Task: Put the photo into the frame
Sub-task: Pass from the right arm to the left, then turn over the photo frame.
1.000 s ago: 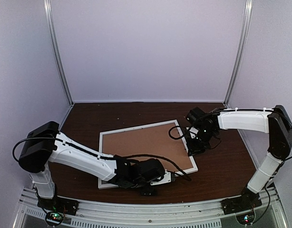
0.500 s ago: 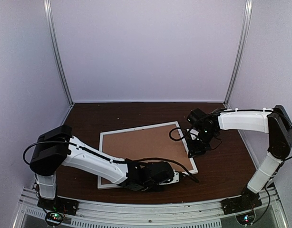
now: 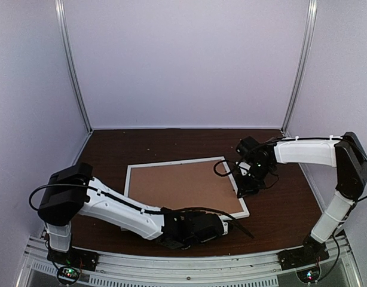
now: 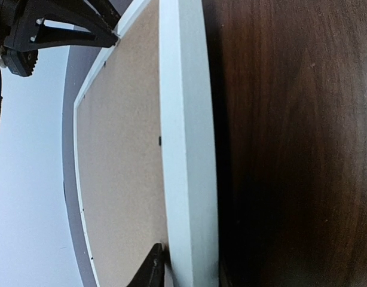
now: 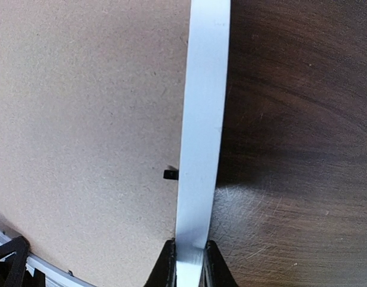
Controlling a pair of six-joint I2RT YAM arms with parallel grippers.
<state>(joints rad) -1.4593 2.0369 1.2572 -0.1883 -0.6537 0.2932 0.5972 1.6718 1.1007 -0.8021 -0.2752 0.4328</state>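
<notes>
Dark wood counter (image 3: 171, 143), pale walls (image 3: 183, 60) behind. Left gripper (image 4: 189, 272): drawn in narrow on the near rail of the frame (image 3: 171, 162), one finger inside by the board edge, the other outside in deep shadow. It appears to have hold, though the firmness of the pinch cannot be confirmed. Right gripper (image 5: 184, 263): closed tight on the right rail, one finger on either side. Frame lies flat and back-up at mid-counter, slightly skewed, with a brown board (image 3: 180, 185) filling its back. A small black tab (image 5: 170, 174) sits at the inner edge of the right rail; whether it secures the board is unclear. Photo: not in view anywhere, and it cannot be told whether it lies under the board. Judgement: the step in hand is a two-point hold on the frame, likely ahead of lifting or turning it. Both arms should move together and level, since thin rails will twist under uneven pull, and the board should be watched for sliding out. Hidden: the left arm covers most of the near rail in the top view, and the frame's front is unseen.
</notes>
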